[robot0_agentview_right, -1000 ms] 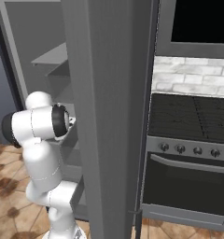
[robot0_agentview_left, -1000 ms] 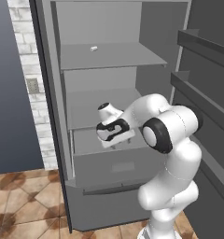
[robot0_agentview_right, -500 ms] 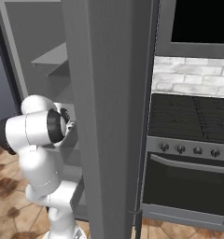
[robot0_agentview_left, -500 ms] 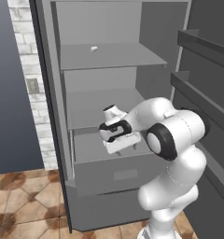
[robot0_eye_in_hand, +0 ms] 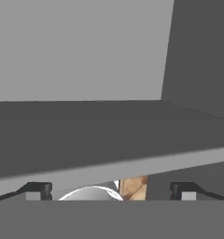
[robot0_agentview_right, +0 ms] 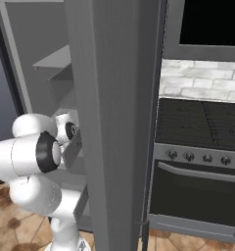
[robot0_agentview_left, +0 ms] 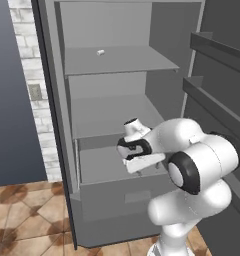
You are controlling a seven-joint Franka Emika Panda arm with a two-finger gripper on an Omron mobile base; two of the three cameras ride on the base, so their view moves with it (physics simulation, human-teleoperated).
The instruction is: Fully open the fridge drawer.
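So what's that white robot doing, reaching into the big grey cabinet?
It is opening a drawer in the fridge. The fridge door is swung open, and the robot's hand reaches over the drawer's front edge from above. The drawer is pulled partway out, its flat face standing forward of the shelves, so the job looks under way, not finished. Whether the hand is gripping the edge can't be told.

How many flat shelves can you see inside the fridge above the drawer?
2. The upper shelf carries a small white item; the lower shelf lies just above the fridge drawer. Others may sit above the frame.
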